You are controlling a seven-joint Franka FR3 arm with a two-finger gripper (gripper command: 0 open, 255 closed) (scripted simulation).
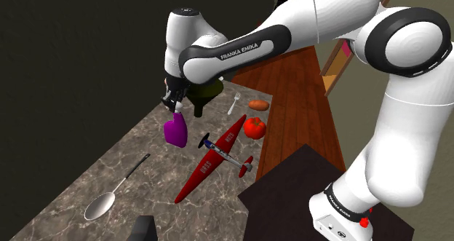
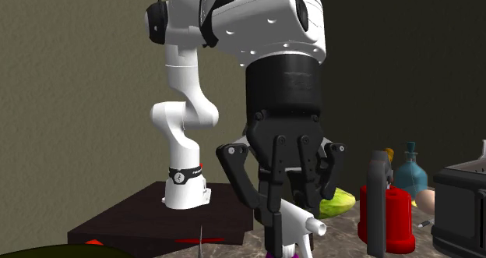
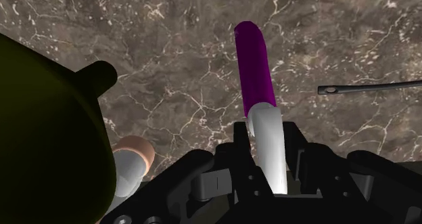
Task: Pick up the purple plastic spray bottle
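1 purple spray bottle [image 1: 175, 130] stands upright near 1 long edge of the bench [image 1: 153, 196], claw [image 1: 172, 108] clamped on its white head; open marble toward the spoon [image 1: 102, 203].

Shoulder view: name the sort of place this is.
Likely a home kitchen: a marble-patterned counter holds a spoon, a fork and a tomato, though a toy plane lies there too.

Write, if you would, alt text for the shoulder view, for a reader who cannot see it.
A white Franka arm reaches down to a marble counter, its black gripper at the top of a purple spray bottle. A red toy aeroplane, a tomato, a fork and a spoon lie nearby.
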